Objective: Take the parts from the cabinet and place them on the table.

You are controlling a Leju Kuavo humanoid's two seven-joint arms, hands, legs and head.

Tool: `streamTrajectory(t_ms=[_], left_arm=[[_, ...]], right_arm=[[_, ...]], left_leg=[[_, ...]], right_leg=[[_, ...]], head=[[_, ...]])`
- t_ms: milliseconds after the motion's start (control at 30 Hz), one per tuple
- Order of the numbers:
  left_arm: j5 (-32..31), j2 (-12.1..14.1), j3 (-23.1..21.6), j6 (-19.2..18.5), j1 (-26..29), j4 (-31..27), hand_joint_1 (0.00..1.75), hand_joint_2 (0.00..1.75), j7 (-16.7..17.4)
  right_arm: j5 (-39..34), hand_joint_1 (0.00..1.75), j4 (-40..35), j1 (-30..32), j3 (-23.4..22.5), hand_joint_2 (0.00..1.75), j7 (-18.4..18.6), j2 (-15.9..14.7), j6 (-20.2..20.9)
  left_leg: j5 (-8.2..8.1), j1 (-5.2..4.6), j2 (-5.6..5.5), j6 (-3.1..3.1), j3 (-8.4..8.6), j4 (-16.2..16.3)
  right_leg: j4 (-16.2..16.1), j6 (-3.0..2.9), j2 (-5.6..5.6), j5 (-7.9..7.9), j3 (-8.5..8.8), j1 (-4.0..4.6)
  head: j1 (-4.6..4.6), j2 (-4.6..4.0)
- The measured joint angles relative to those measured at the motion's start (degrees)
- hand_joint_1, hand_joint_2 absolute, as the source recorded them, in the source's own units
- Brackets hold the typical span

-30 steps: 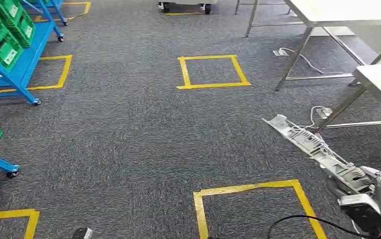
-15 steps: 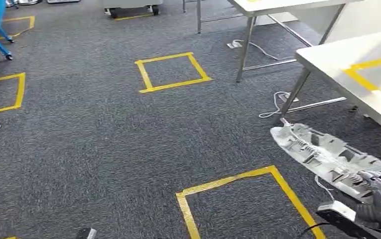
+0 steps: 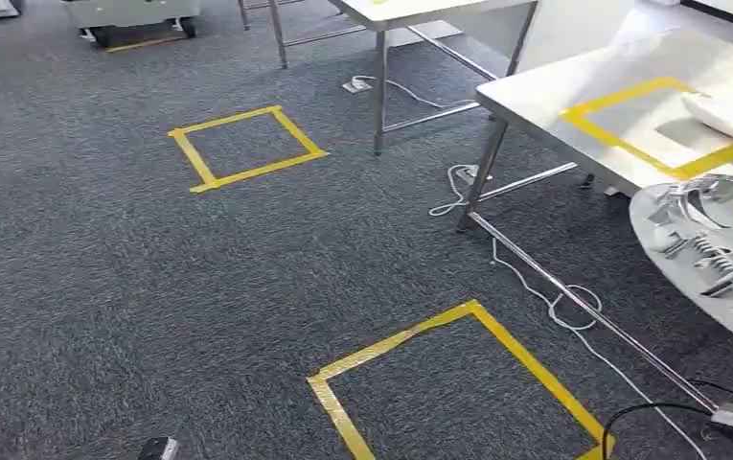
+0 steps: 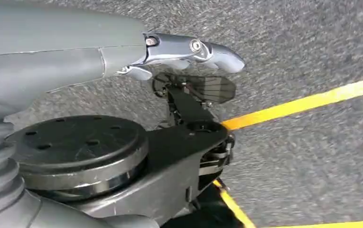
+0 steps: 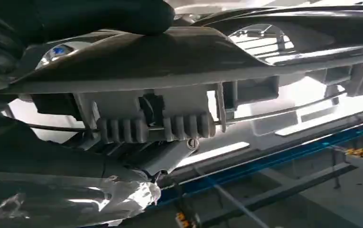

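Part (image 3: 717, 259), long and grey, sits at the right edge of the head picture, held by the right robot hand (image 5: 75, 19), near the white bench (image 3: 573, 105). Left robot hand (image 4: 189, 47) holds nothing.

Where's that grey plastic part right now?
In the head view, the grey part is at the right edge, gripped by the right hand, beside the white table with its yellow tape square.
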Motion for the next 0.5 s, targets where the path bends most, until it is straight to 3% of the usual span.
streamTrajectory(t_ms=[33,67,100,133,167,200,300,333,367,400,467,500], left_arm=[[0.13,-0.09,0.00,0.00,-0.01,0.00,0.00,1.75,0.00],[0.31,-0.20,0.00,0.02,-0.01,0.00,0.00,1.75,0.00],[0.33,-0.31,0.00,0.02,0.00,0.00,0.00,1.75,0.00],[0.33,-0.37,0.00,0.02,0.00,0.00,0.00,1.75,0.00],[0.35,-0.26,0.00,0.04,-0.01,0.00,0.00,1.75,0.04],[0.42,-0.35,0.00,0.06,0.02,0.00,0.00,1.75,0.06],[0.98,-0.46,0.04,0.04,-0.04,0.00,0.00,1.75,0.09],[1.07,-0.50,0.09,0.02,-0.10,0.00,0.00,1.75,0.04],[1.09,-0.57,0.20,0.00,-0.07,0.00,0.00,1.75,-0.02],[1.09,-0.66,0.31,0.00,0.02,0.00,0.00,1.75,-0.02],[1.00,-0.68,0.35,0.07,0.35,0.00,0.00,1.75,0.00],[1.01,-0.70,0.37,0.07,0.49,0.00,0.00,1.75,0.02]], right_arm=[[0.92,1.75,-0.70,0.67,-1.51,1.75,0.02,0.00,0.00],[1.70,1.75,-1.35,1.10,-3.24,1.75,0.04,0.00,0.02],[2.18,1.75,-1.90,1.44,-4.77,1.75,0.04,0.00,0.02],[2.44,1.75,-2.57,1.75,-6.28,1.75,0.04,0.00,0.02],[2.81,1.75,-3.01,1.84,-7.51,1.75,0.04,0.00,0.02],[4.17,1.75,-3.46,2.20,-8.70,1.75,0.11,0.00,0.02],[7.98,1.75,-4.00,3.78,-13.16,1.75,-0.35,0.46,0.55],[7.62,1.75,-4.28,4.24,-15.48,1.75,-1.50,1.01,1.21],[6.79,1.75,-4.41,3.90,-17.73,1.75,-2.87,1.75,2.23],[5.59,1.75,-4.39,3.23,-20.29,1.75,-5.23,2.89,3.96],[3.30,1.75,-4.13,0.53,-27.21,1.75,-12.16,6.48,9.75],[3.06,1.75,-3.87,-0.50,-30.36,1.75,-14.18,7.77,11.68]], left_leg=[[-0.08,0.02,0.63,-0.10,0.07,0.00],[-0.19,0.07,1.35,-0.23,0.18,0.02],[-0.37,0.12,1.98,-0.46,0.42,0.03],[-0.59,0.13,2.51,-0.79,0.74,0.11],[-0.94,-0.40,2.95,-1.19,0.96,0.28],[-0.99,-0.46,3.51,-1.46,1.11,0.27],[-1.17,-0.30,5.34,-2.26,1.69,0.02],[-1.74,-0.01,3.83,-2.86,1.60,0.45],[-3.15,0.11,0.90,-3.12,0.88,2.28],[-5.58,0.16,-0.72,-3.20,-1.04,6.36],[-9.67,0.17,-1.39,-3.17,-6.04,16.34],[-9.78,0.16,-1.51,-3.06,-7.29,18.44]], right_leg=[[-1.75,0.22,-0.12,1.34,1.25,-0.12],[-5.73,0.37,-0.45,3.28,3.58,-0.19],[-11.48,0.51,-1.51,5.56,7.00,-0.21],[-16.51,0.67,-3.89,7.07,10.22,-0.21],[-17.93,0.18,-4.89,6.53,10.93,0.17],[-18.00,-0.83,-3.64,6.74,10.96,0.16],[-17.91,-1.99,-1.72,6.80,10.37,0.28],[-18.18,-2.42,-1.19,7.03,10.80,-0.10],[-18.20,-2.58,-0.59,7.04,10.78,-0.18],[-18.20,-2.82,-0.06,7.09,10.73,-0.20],[-18.19,-2.93,1.51,7.09,10.60,-0.16],[-18.19,-2.93,2.24,7.09,10.61,-0.15]], head=[[-0.02,0.00],[0.00,0.00],[0.00,0.00],[0.02,0.00],[0.00,0.00],[-0.17,0.00],[-0.09,0.00],[-0.13,0.00],[-0.15,0.00],[-0.17,0.00],[-0.13,0.00],[-0.18,0.00]])
